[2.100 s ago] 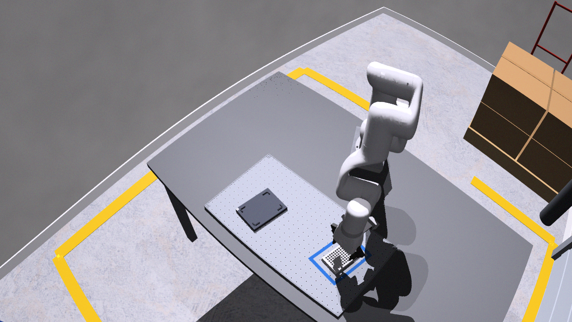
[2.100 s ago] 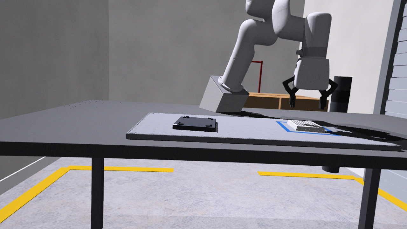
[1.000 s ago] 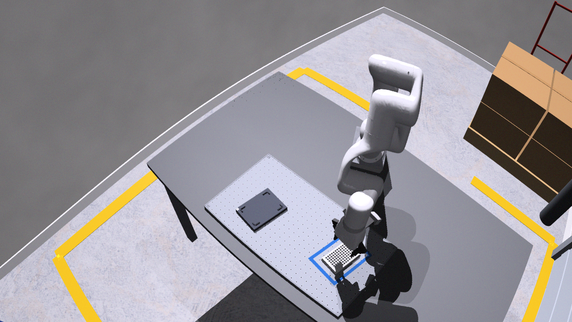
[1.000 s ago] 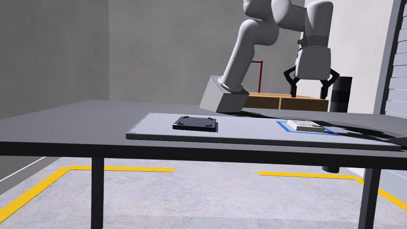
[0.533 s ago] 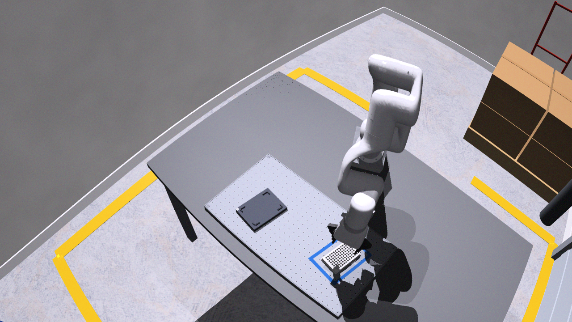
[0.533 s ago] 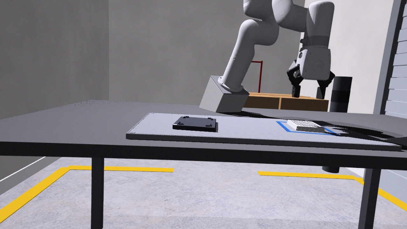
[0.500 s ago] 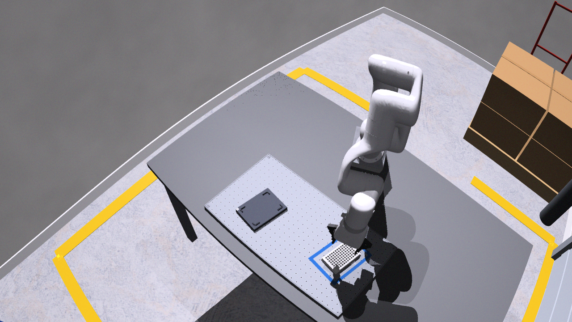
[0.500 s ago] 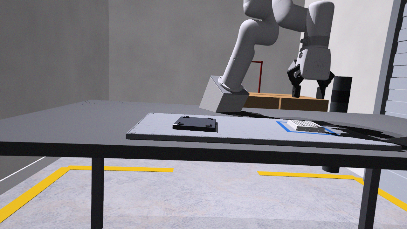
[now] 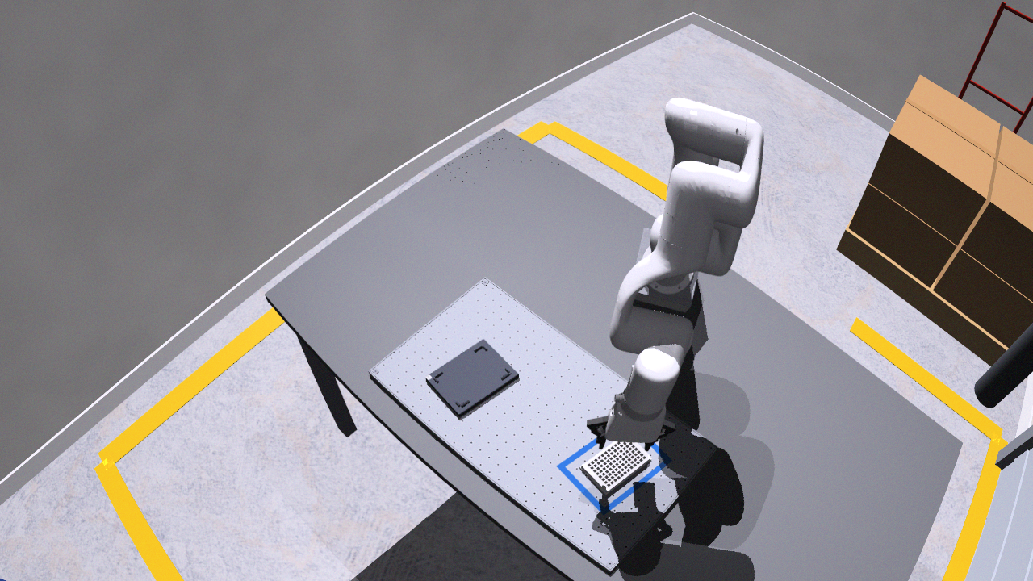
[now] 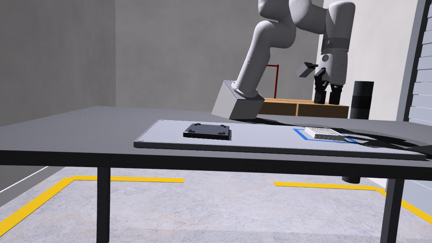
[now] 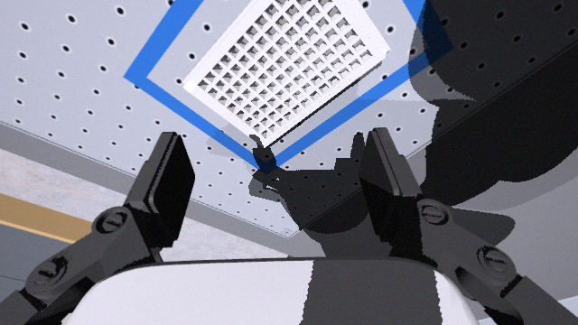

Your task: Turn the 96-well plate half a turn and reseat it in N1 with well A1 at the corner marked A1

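Nest N1 bare, far left of plate along deck. 96-well plate flat inside blue B1 outline. Gripper high above plate, fingers spread wide, holding nothing. In wrist view plate's long axis lies diagonal to line between fingers; judged wrist must square up before descending.

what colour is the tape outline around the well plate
Blue. The taped outline frames the white 96-well plate; the wrist view shows it best.
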Robot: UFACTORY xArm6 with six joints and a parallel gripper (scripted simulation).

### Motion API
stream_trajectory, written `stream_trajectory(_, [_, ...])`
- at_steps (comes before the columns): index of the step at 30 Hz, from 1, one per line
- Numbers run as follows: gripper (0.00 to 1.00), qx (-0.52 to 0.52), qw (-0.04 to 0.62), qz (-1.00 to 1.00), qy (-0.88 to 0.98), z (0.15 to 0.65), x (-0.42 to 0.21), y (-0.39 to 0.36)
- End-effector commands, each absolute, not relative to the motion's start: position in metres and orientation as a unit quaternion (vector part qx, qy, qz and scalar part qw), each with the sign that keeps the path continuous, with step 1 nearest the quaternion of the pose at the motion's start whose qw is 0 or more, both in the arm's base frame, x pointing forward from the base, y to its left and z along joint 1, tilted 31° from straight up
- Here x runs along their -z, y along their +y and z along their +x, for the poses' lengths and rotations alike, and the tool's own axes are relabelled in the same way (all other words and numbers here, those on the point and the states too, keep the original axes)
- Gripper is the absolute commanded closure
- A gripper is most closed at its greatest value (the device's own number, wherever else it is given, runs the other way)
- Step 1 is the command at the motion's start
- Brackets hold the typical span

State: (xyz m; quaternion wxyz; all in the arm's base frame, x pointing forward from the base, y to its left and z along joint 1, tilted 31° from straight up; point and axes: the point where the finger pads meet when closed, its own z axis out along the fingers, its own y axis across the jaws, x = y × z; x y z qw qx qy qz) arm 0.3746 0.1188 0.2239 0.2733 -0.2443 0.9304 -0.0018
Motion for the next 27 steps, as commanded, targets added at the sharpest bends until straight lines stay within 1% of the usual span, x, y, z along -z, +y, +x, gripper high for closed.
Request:
stream_trajectory(1, [0.00, 0.006, 0.273, -0.316, 0.909, 0.3752, -0.2253, 0.1190])
stream_trajectory(14, [0.00, 0.065, 0.265, -0.504, 0.819, 0.3752, -0.2253, 0.1190])
stream_trajectory(21, [0.00, 0.087, 0.258, -0.571, 0.775, 0.3752, -0.2253, 0.1190])
stream_trajectory(27, [0.00, 0.091, 0.257, -0.585, 0.764, 0.3777, -0.2210, 0.1198])
